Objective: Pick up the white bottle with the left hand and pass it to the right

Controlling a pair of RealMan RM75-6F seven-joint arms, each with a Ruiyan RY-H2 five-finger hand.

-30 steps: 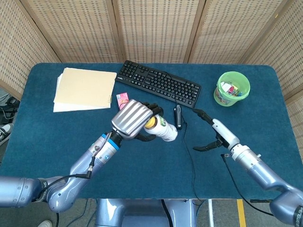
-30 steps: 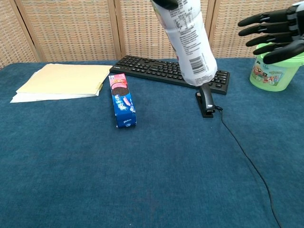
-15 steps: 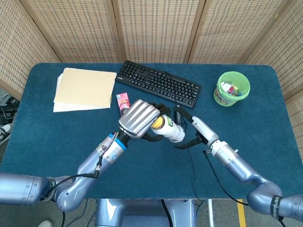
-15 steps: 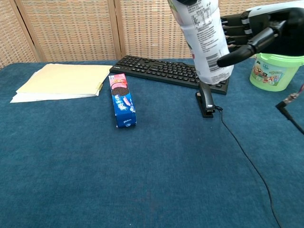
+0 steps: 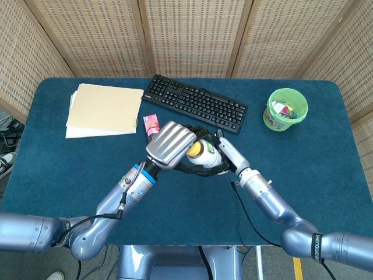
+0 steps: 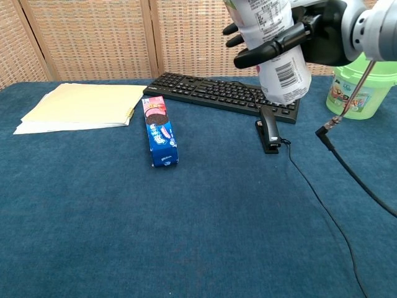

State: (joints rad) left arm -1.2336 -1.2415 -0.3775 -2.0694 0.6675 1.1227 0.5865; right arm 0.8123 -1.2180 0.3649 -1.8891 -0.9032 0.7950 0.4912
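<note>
A dark blue cloth covers the tabletop [image 5: 52, 175] edge to edge under even light. Folding screens of woven cane [image 5: 186, 35] in wooden frames close it in behind and at both sides.

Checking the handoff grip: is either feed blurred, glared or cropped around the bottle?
Head view: even light, sharp, white bottle largely visible between the hands. Chest view: sharp label, no glare, but the bottle top is cropped; right hand wraps it.
</note>
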